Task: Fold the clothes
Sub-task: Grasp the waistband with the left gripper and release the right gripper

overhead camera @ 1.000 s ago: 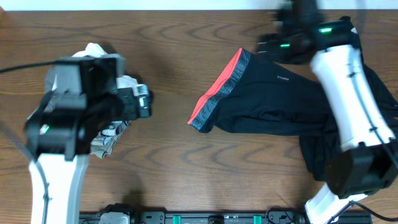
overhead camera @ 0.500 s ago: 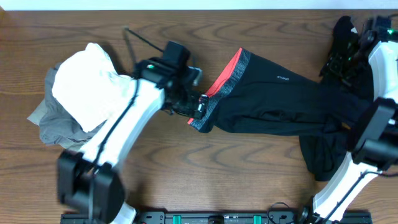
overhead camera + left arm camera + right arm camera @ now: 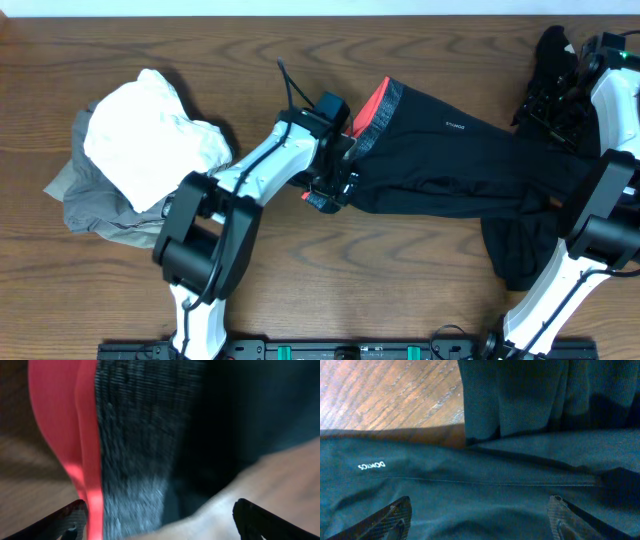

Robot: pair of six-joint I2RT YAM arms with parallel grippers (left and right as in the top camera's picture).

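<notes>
Left gripper (image 3: 160, 507) is spread wide over the lower corner of the trousers' (image 3: 450, 165) grey waistband (image 3: 362, 135), pinching nothing; my read is that it's lining up to grab that corner. The trousers lie crumpled across the right half of the table (image 3: 400, 40), red lining (image 3: 375, 100) showing at the waist and legs bunched toward the right edge. The right gripper (image 3: 480, 505) is also spread, hovering over the black fabric beyond the white logo (image 3: 372, 465), probably to take the other end for straightening. White top (image 3: 150, 135) on a grey garment (image 3: 85, 200) sits piled well apart at left, unfolded.
</notes>
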